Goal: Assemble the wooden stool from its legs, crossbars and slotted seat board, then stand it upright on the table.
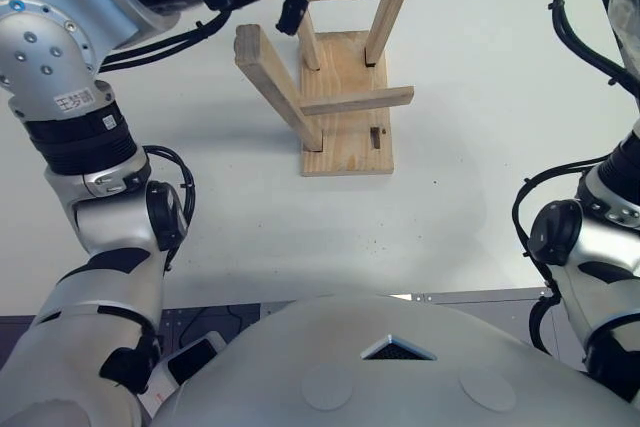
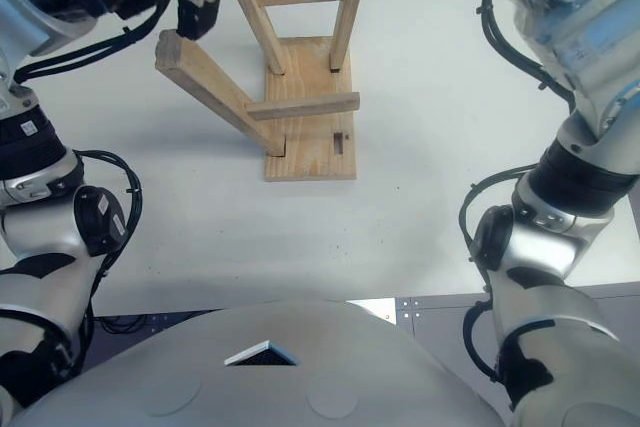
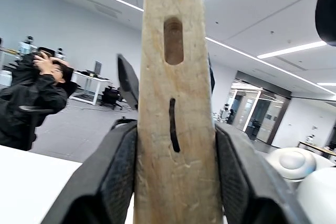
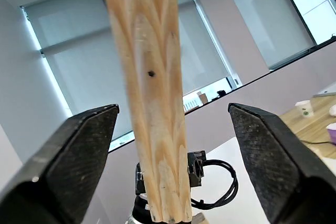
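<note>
Office bkgd [image 3: 63,35]; L pincer [image 3: 176,145] clamps leg [image 3: 157,93], R pincer [image 4: 173,114] agape.

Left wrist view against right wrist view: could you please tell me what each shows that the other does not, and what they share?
Left wrist view: the left claw shut on a slotted leg, fingers pressed to both sides. Right wrist view: the right claw open around the same leg, gaps either side, windows behind. Shared: a wooden leg between the claw's fingers.

A stool leg [image 3: 176,129] is cut off at both ends in the left wrist view; some seat board [image 1: 345,152] slots are hidden.
</note>
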{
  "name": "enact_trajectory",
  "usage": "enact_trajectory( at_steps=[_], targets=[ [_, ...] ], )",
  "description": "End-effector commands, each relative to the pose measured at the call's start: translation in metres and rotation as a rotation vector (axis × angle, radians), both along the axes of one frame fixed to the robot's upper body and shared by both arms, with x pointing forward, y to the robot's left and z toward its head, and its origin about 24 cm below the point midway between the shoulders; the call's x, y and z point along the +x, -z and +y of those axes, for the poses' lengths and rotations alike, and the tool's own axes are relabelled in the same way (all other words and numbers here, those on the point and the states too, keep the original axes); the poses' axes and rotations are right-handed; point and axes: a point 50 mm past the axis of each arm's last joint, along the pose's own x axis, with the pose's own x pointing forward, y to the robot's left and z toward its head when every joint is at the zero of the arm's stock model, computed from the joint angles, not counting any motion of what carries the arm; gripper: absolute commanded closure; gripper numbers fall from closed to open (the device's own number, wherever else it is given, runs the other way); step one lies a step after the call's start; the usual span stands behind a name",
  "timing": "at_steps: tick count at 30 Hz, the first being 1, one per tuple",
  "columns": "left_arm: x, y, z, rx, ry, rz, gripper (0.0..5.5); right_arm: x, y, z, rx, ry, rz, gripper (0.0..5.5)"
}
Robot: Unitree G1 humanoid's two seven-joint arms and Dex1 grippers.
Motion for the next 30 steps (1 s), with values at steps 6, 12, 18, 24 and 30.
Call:
enact_trajectory(
  at_steps=[6, 12, 18, 24, 30],
  targets=[
    [-0.004, 0.007, -0.007, 0.036, 0.003, 0.011, 3.49, -0.004, -0.007, 0.020, 0.010, -0.094, 0.023, 1.85],
    [-0.004, 0.008, -0.007, 0.037, -0.008, 0.017, 3.49, -0.006, -0.008, 0.021, 0.017, -0.111, 0.024, 2.85],
    [-0.001, 0.007, -0.006, 0.042, -0.019, 0.014, 3.49, -0.006, -0.006, 0.019, 0.014, -0.108, 0.013, 3.33],
    [0.012, 0.009, 0.002, 0.071, -0.114, 0.010, 2.74, -0.001, 0.000, 0.014, -0.002, -0.042, 0.009, 3.35],
    [0.016, 0.013, 0.037, 0.090, -0.221, 0.027, 1.80, 0.004, 0.017, -0.006, -0.034, 0.120, 0.025, 3.41]
  ],
)
